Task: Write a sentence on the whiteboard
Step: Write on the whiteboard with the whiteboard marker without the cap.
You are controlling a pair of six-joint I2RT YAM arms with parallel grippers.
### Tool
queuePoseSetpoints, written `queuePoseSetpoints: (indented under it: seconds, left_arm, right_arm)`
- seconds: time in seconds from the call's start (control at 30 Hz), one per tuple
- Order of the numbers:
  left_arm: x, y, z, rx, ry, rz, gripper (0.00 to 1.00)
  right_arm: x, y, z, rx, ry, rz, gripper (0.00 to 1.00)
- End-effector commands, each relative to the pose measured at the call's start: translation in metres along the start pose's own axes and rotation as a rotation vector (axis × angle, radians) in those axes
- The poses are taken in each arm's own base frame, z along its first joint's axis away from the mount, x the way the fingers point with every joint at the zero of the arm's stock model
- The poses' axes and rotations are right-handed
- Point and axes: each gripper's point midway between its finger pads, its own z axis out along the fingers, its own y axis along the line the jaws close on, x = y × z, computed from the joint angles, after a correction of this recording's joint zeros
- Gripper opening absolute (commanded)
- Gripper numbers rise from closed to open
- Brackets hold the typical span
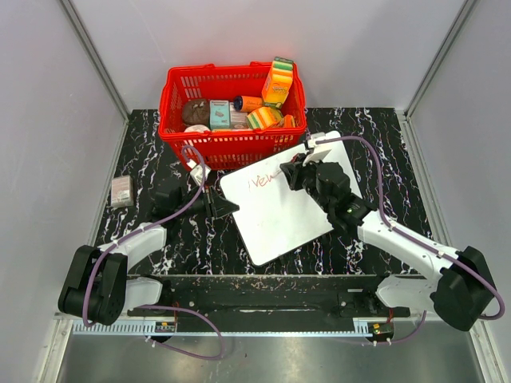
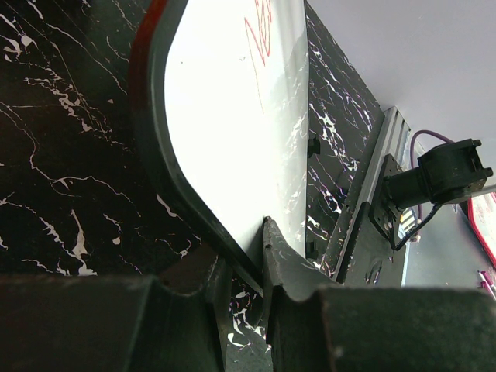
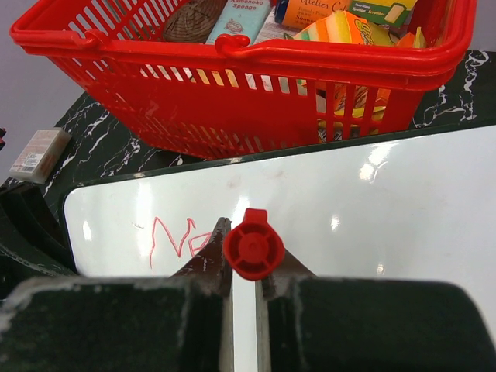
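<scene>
The right pincer (image 3: pixel 246 257) is closed on a red marker (image 3: pixel 253 249). The marker's round end faces the wrist camera, and its tip is hidden below the fingers (image 3: pixel 208 260). Red handwriting (image 3: pixel 173 242) shows just to the left of those fingers. It begins "Ne", and a "w" follows.

The left pincer (image 2: pixel 246 260) is clamped on the near left edge of the whiteboard (image 1: pixel 279 217), with one finger above the board and one below.

The red plastic basket (image 1: pixel 166 104) stands at the far side of the table, just beyond the board's far edge. It is packed with goods:
- a tall yellow, green and orange pack (image 1: pixel 278 80) standing above the rim at the right
- an orange tube (image 1: pixel 248 103)
- a striped orange and green packet (image 1: pixel 263 118)
- a teal carton (image 1: pixel 220 114)
- a brown round lump (image 1: pixel 196 110)

The whiteboard is white and glossy with rounded corners. It lies askew in the middle of the table, between the two arms, and the writing sits near its far left corner. Ceiling lights reflect off it in bright spots.

The table (image 1: pixel 383 159) is black stone with white veins. A small grey box (image 1: pixel 121 191) lies near the table's left edge, well apart from the board. Pale grey walls close in the far side and both flanks, and a metal rail runs along the near edge by the arm bases.
</scene>
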Motion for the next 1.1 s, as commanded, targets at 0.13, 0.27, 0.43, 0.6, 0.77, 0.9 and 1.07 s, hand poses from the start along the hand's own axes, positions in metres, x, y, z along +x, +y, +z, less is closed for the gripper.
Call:
queuePoseSetpoints:
  seconds: [0.13, 0.27, 0.43, 0.6, 0.77, 0.9, 1.07]
  left_arm:
    - [0.015, 0.006, 0.006, 0.001, 0.052, 0.137, 0.00]
    - [0.016, 0.006, 0.006, 0.000, 0.054, 0.134, 0.00]
    - [0.016, 0.006, 0.006, 0.000, 0.054, 0.134, 0.00]
    - [0.016, 0.006, 0.006, 0.000, 0.054, 0.136, 0.00]
    - [0.016, 0.005, 0.006, 0.002, 0.055, 0.137, 0.00]
    - [0.015, 0.006, 0.006, -0.005, 0.052, 0.136, 0.00]
    - [0.015, 0.006, 0.006, -0.003, 0.053, 0.136, 0.00]
  right_arm:
    - [0.014, -0.008, -0.006, 0.016, 0.036, 0.006, 0.00]
    - [0.011, -0.009, -0.005, 0.021, 0.030, 0.005, 0.00]
    - [0.010, -0.008, -0.005, 0.021, 0.028, 0.000, 0.00]
    - [0.005, -0.011, -0.003, 0.038, 0.016, -0.003, 0.00]
    - [-0.002, -0.010, 0.000, 0.046, -0.002, -0.001, 0.00]
    - [-0.009, -0.011, 0.000, 0.056, -0.016, 0.001, 0.00]
    - [-0.014, -0.011, 0.003, 0.069, -0.027, -0.006, 0.00]
